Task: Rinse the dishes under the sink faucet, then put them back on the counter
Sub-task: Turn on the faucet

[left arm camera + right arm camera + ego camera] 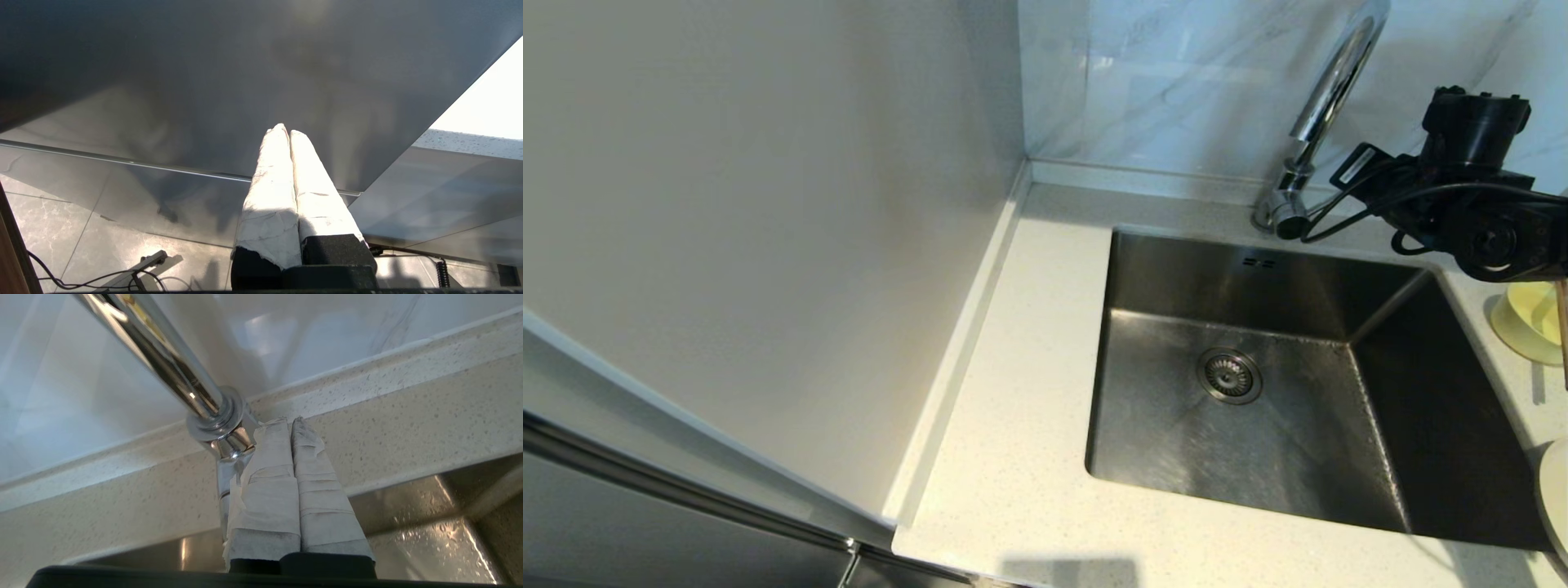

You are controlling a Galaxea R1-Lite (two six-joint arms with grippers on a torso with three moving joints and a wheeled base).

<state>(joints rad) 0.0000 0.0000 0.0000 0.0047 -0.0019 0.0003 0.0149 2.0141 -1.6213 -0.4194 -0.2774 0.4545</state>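
The chrome faucet [1331,90] rises behind the steel sink [1160,425]. In the right wrist view my right gripper [291,421] is shut with nothing between its taped fingers. It hovers beside the faucet, and the thin lever [224,486] runs along one finger [267,477]. The pale-yellow bowl [1531,322] sits on the counter [1021,367] right of the sink, with brown chopsticks [1562,327] beside it. The cream plate [1556,498] shows at the right edge. My left gripper [284,130] is parked low and shut, out of the head view.
The sink holds only its drain strainer [1230,376] and overflow slots [1259,262]. A tall pale panel [768,204] walls the counter's left side. Marble tiles [1176,82] stand behind the faucet. A grey cabinet face [204,81] fills the left wrist view.
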